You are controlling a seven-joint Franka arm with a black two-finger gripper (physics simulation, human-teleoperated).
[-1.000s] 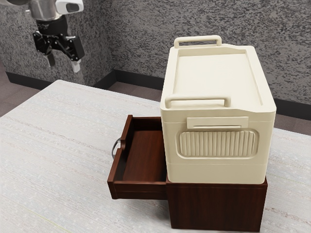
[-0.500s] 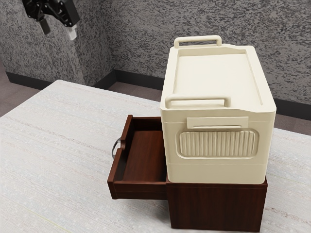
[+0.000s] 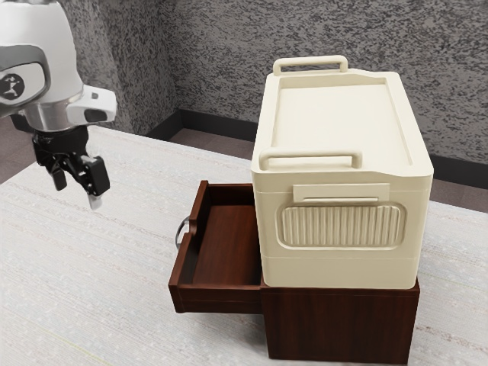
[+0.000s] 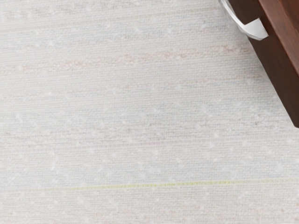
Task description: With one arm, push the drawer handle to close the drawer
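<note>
Exterior view shows the wooden drawer [image 3: 217,299] open, cream box [image 3: 335,267] atop its cabinet [image 3: 339,324], empty claw [image 3: 76,195] spread wide.

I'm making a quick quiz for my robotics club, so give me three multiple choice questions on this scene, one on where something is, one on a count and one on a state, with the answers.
1. Where is the cream box?
A) on the floor
B) on the dark wooden cabinet
C) in the gripper

2. How many bar handles are on the box's top?
A) two
B) three
C) four

3. How does the drawer stand?
A) fully shut
B) lying loose on the floor
C) pulled out

Answers:
1 B: its base rests on the cabinet's top.
2 A: one bar rises near each end of the lid.
3 C: its inside shows, jutting out toward the exterior view's left.
</note>
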